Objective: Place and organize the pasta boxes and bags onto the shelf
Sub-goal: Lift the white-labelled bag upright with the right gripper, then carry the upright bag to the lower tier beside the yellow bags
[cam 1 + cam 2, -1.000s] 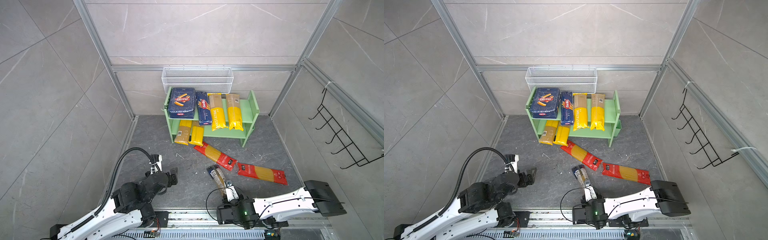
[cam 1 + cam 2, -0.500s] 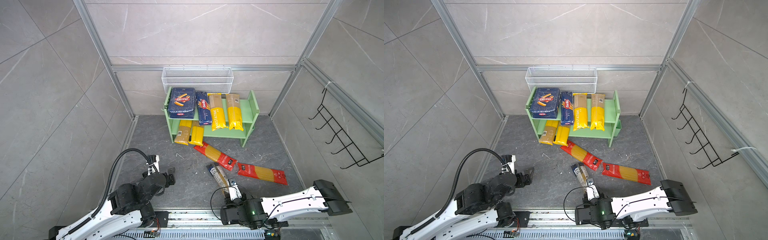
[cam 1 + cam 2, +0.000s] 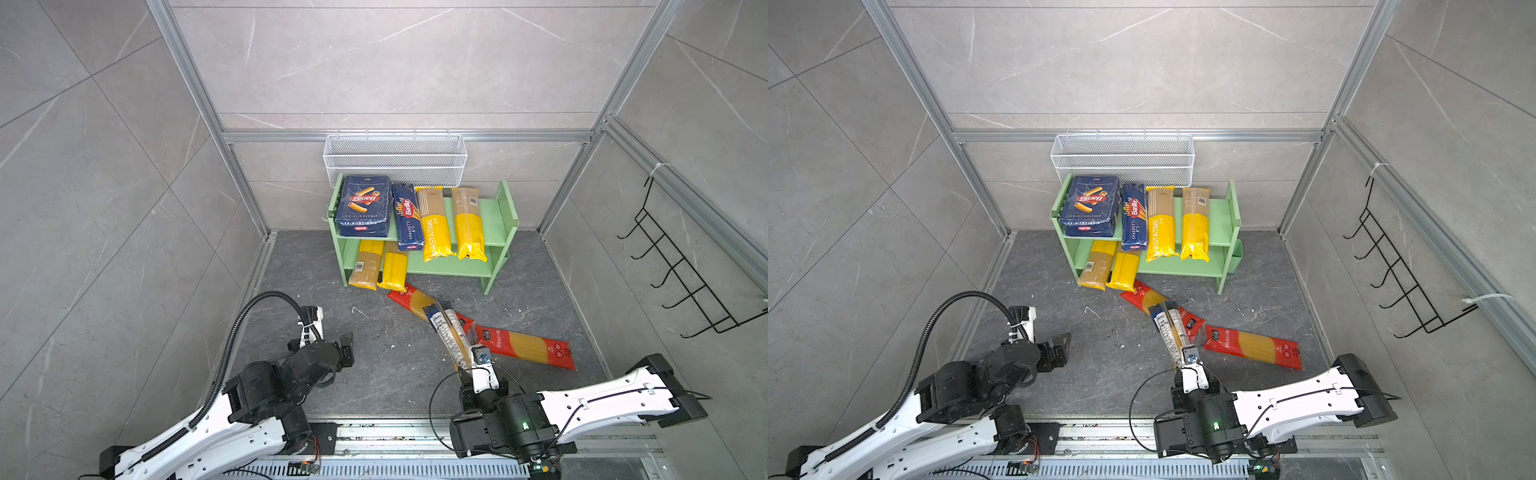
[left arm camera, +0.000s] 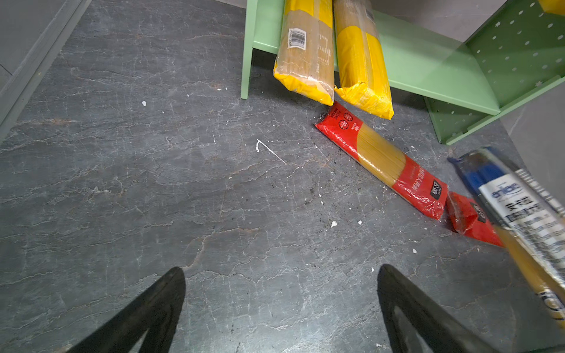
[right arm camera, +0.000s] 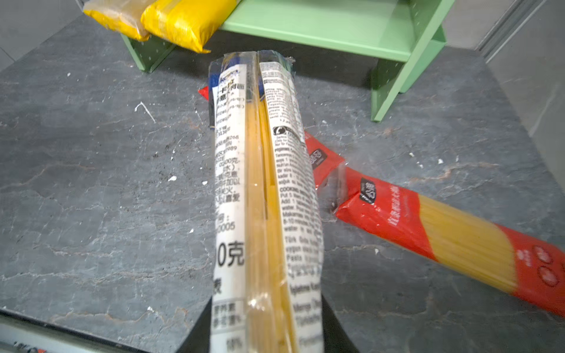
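Observation:
My right gripper [image 5: 264, 308] is shut on the near end of the clear black-and-white printed bag [image 5: 263, 183], which hangs above the floor and points toward the shelf [image 3: 494, 212]. In a top view this bag [image 3: 448, 330] crosses over one red-ended bag [image 3: 409, 297]. The other red-ended bag [image 3: 523, 347] lies to its right. The wide box [image 3: 365, 205], the narrow box [image 3: 406, 216] and two yellow bags [image 3: 434, 224] lie on the top tier. Two more yellow bags [image 3: 380, 268] stick out of the lower tier. My left gripper [image 4: 281, 270] is open and empty over bare floor.
A white wire mesh basket [image 3: 395, 160] hangs on the back wall behind the shelf. A black wire hook rack [image 3: 681, 270] is on the right wall. Metal frame posts [image 3: 249, 199] mark the corners, and white crumbs dot the dark floor [image 3: 374, 332].
The right arm has lifted the clear printed bag off the floor and carried it toward the shelf, over the red bag. The left arm has stayed in place, jaws still wide.

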`<state>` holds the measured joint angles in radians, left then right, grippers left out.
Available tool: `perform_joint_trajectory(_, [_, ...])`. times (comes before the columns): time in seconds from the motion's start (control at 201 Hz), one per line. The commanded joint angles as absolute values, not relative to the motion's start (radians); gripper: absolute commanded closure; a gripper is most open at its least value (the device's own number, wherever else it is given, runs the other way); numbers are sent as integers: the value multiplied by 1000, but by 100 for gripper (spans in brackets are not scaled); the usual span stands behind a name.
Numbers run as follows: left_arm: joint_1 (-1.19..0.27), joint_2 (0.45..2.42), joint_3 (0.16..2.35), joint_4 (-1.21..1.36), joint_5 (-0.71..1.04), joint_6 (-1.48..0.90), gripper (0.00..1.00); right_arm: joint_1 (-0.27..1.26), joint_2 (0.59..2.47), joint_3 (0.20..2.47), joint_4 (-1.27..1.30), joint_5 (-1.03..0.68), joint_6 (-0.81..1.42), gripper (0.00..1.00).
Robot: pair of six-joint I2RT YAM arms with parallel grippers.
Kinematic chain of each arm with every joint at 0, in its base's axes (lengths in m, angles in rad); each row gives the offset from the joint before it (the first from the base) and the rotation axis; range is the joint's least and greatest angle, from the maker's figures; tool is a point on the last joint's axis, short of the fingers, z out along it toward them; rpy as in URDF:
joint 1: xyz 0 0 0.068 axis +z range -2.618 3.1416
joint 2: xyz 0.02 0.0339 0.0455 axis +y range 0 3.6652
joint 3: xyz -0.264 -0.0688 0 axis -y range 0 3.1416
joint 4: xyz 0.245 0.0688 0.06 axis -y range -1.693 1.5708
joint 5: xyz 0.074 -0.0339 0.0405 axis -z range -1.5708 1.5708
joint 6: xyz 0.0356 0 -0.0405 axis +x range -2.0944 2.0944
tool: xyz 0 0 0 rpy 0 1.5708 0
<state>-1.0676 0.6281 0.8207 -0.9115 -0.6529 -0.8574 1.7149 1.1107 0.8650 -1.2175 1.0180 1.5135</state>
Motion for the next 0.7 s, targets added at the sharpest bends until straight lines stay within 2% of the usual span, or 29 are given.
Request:
perform_joint_trajectory(0.0, [-1074,649,853,-872,-662,-818,0,1718,1115,952,-1446,1231,1683,100])
perform_joint_trajectory(0.1, [-1073,668,861,-857,-656,-800,0,1718,1137,988,-1528,1253,1752,100])
perform_joint_trajectory(0.309, [-1074,707,880,-836,-640,-767,0,1700,1175,1016,-1509,1267,1735,100])
perform_joint_trajectory(0.548, [-1072,725,877,-822,-630,-750,0,1616,1177,996,-1193,1218,1427,100])
perform_joint_trajectory(0.697, [-1072,692,873,-825,-635,-744,0,1516,1136,935,-901,1140,1144,100])
